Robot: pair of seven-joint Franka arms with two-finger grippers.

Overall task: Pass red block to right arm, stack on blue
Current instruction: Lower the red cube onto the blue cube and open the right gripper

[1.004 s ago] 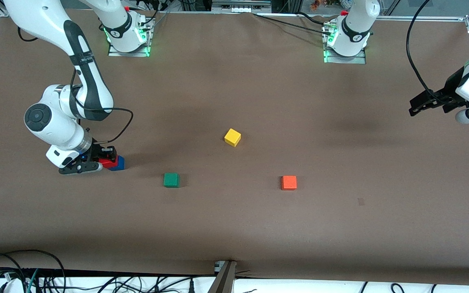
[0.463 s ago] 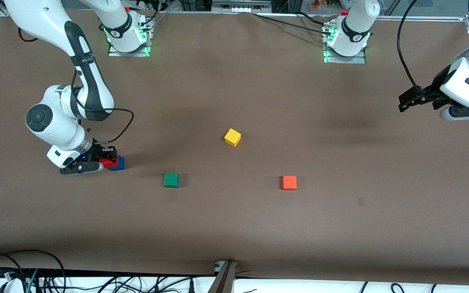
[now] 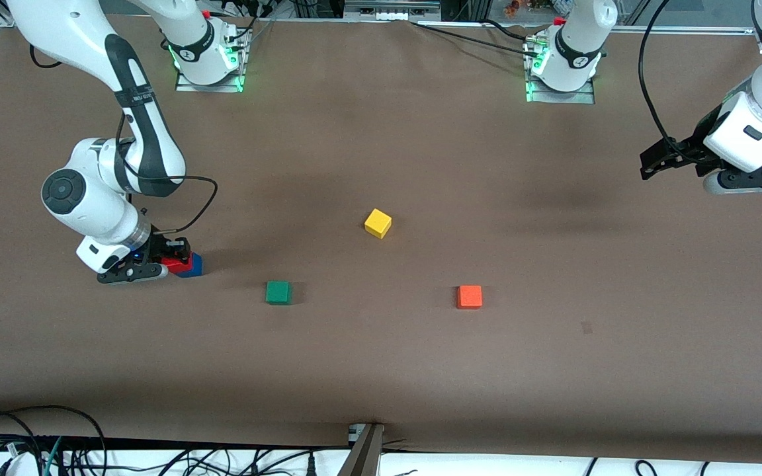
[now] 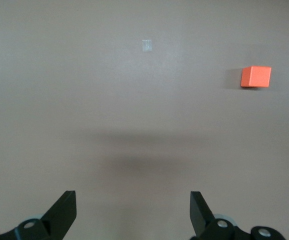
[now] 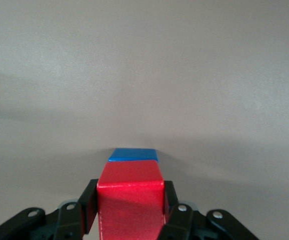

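Start at the right arm's end of the desk [image 3: 381, 370]: your right pincer [image 3: 168, 259] is low there, clenched on the red block [image 3: 172, 266], which sits against the blue block [image 3: 192, 265], though it is hard to tell whether it is squarely on top. You are in the stacking step; next, I'd judge, square the red block over the blue one before letting go. Your left pincer [image 3: 662, 162] waits, released and carrying nothing, over the left arm's end.
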